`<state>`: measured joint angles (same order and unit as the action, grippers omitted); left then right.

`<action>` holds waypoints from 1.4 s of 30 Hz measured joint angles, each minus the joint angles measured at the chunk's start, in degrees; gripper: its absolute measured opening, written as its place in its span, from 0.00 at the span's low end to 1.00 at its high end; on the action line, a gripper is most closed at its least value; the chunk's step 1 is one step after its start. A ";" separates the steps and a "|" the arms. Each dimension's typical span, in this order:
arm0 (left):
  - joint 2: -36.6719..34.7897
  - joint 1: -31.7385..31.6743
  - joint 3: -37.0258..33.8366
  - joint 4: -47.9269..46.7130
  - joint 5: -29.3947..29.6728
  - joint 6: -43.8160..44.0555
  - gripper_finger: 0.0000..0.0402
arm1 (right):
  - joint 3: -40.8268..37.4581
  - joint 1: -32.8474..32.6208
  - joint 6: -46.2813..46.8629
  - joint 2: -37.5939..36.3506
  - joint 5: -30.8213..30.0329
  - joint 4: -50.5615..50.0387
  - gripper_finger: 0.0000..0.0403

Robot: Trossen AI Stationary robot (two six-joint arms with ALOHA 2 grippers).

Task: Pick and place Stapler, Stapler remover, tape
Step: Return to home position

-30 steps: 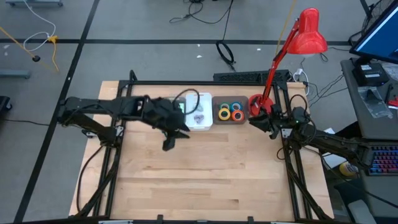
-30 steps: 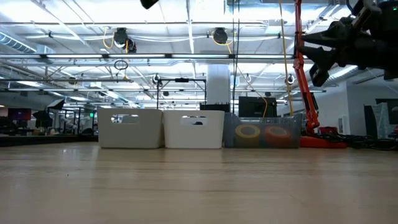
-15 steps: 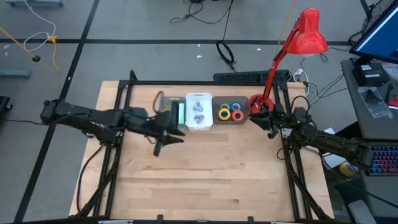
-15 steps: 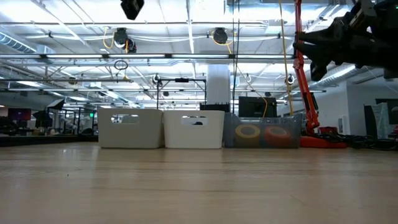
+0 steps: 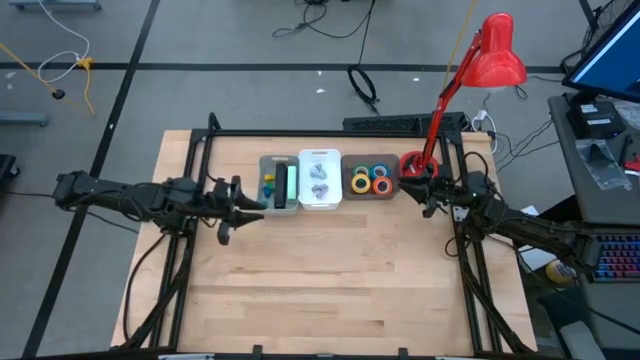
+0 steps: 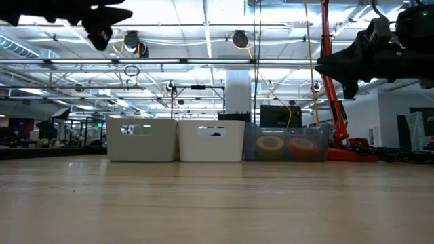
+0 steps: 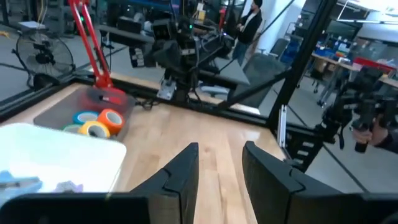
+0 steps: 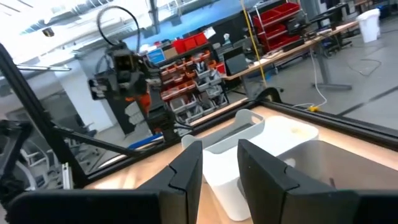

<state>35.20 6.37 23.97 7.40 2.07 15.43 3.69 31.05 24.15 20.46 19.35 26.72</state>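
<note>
A red desk lamp (image 5: 497, 50) stands at the far right corner of the counter (image 5: 330, 290), its base on the wood and its arm slanting up to the shade. Beyond the far edge a dark cable (image 5: 362, 85) loops on the grey floor. Off the right edge lies a keyboard (image 5: 612, 255) — and a person (image 7: 250, 22) in dark clothes stands far back in the room.

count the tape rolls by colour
yellow tape roll: 1
blue tape roll: 1
orange tape roll: 1
green tape roll: 1
total: 4
</note>
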 joint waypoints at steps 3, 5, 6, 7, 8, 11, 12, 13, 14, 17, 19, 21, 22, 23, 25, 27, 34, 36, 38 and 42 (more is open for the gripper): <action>-4.01 0.07 -2.97 -0.66 0.00 -0.30 0.30 | 0.48 0.00 0.04 -0.10 0.17 -0.04 0.23; -6.80 0.09 -4.58 -0.24 0.00 -0.53 0.30 | 0.76 0.00 0.26 -0.10 0.18 -0.04 0.23; -8.21 0.09 -5.35 -0.70 -0.02 -0.64 0.30 | 0.84 0.00 0.35 -0.10 0.18 0.02 0.23; -9.62 0.09 -5.98 -1.51 0.00 -0.69 0.30 | 0.86 0.00 0.38 -0.10 0.18 0.00 0.23; -10.81 0.09 -6.52 -2.19 0.00 -0.71 0.30 | 0.87 0.00 0.43 -0.10 0.19 -0.04 0.23; -14.24 0.09 -8.39 -3.33 0.00 -1.37 0.30 | 0.89 0.00 0.49 -0.10 0.20 -0.04 0.23; -15.22 0.09 -9.03 -3.40 0.00 -1.63 0.30 | 0.89 0.00 0.24 -0.10 0.20 -0.04 0.23; -16.14 0.09 -9.67 -3.41 0.00 -1.91 0.30 | 0.85 0.00 0.07 -0.10 0.19 -0.02 0.23; -17.03 0.09 -10.35 -3.39 0.00 -2.24 0.30 | 0.74 0.00 -0.07 -0.10 0.20 -0.01 0.23; -19.25 0.09 -12.70 -3.42 0.00 -2.21 0.30 | 0.42 0.00 -0.18 -0.10 0.20 -0.05 0.23; -20.39 0.09 -14.32 -3.42 0.00 -1.78 0.30 | 0.28 0.00 -0.21 -0.09 0.18 -0.05 0.23; -21.26 0.09 -15.80 -3.41 0.00 -1.54 0.30 | 0.26 0.00 -0.70 -0.08 0.08 -0.02 0.23; -21.59 0.09 -16.52 -3.41 0.00 -1.54 0.30 | 0.25 0.00 -0.86 -0.10 -0.03 -0.02 0.23; -21.86 0.09 -17.16 -3.39 0.00 -1.54 0.30 | 0.21 0.00 -0.85 -0.10 -0.11 -0.02 0.23; -22.18 0.09 -18.26 -3.44 -0.01 -1.37 0.30 | 0.21 0.00 -0.33 -0.09 -0.09 0.08 0.23; -22.18 0.09 -18.83 -3.38 -0.26 -1.20 0.30 | 0.19 -0.06 0.45 -0.10 0.02 0.67 0.23; -22.18 0.09 -19.33 -3.34 -0.96 -1.13 0.30 | 0.75 -3.50 0.22 -0.13 0.18 1.57 0.23; -22.18 0.09 -19.33 -3.34 -0.98 -0.74 0.30 | 1.16 -5.47 -0.09 -0.11 0.18 -0.86 0.23; -22.18 0.09 -19.33 -3.35 -0.99 -0.40 0.30 | 1.54 -7.73 0.02 -0.09 -0.34 -2.08 0.23; -22.18 0.09 -19.33 -3.37 -1.01 -0.86 0.30 | 1.55 -12.16 -0.21 -0.10 -7.53 -9.43 0.23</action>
<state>13.02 6.46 4.64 4.03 1.06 14.57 5.24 18.89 23.93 20.36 11.82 17.28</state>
